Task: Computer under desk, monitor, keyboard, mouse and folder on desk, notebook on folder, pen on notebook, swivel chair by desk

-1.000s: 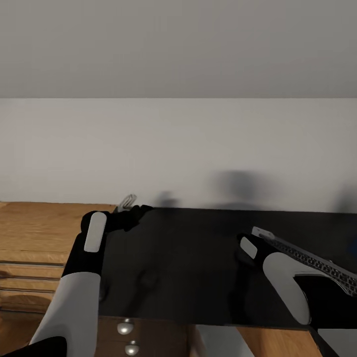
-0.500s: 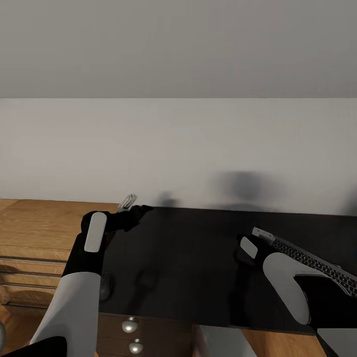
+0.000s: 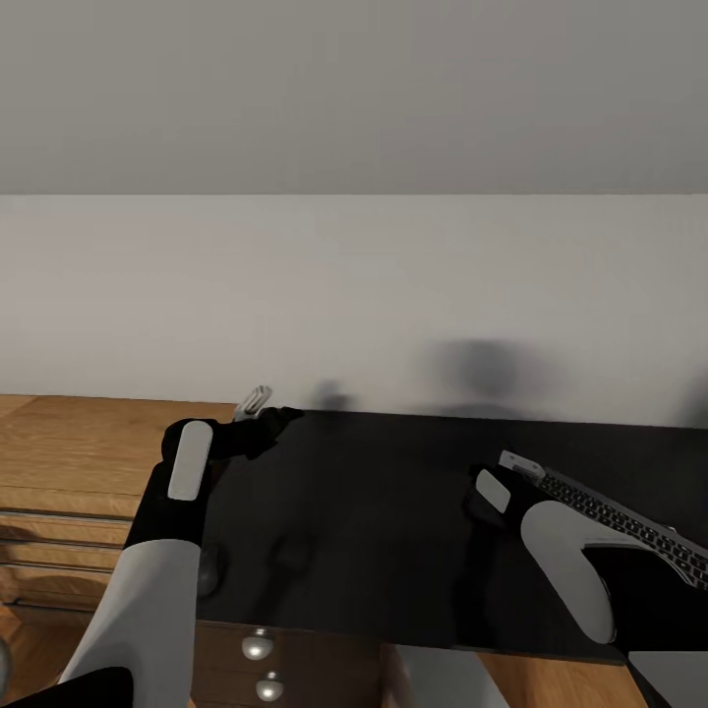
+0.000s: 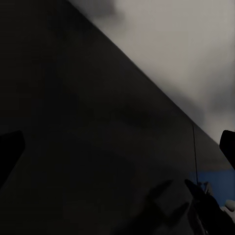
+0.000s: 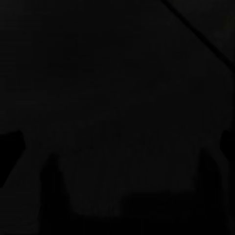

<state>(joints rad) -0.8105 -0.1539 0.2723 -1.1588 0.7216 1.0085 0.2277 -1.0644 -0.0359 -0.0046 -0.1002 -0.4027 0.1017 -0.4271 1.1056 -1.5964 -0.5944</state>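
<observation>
The flat black keyboard [image 3: 629, 526] rides above the long black desk surface [image 3: 374, 521], apparently carried by the right arm; both arms' jaws are wide open. Released carelessly, it might slide off.

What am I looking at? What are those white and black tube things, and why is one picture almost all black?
Those tubes are a robot's two arms, seen from a camera on its head. It is a pretend robot inside a computer world. Its left arm ends in the left gripper, a two-finger claw, hanging over the far corner of the black desk. The right gripper is at the end of the keyboard, which sticks up slanted from the desk; its claw is wide open, not squeezing it. Beside the desk is a wooden chest, and round silver knobs mark the desk drawers. The other two pictures come from little cameras on the wrists. They look at the black desk from close up, so the right one is almost all dark.
</observation>
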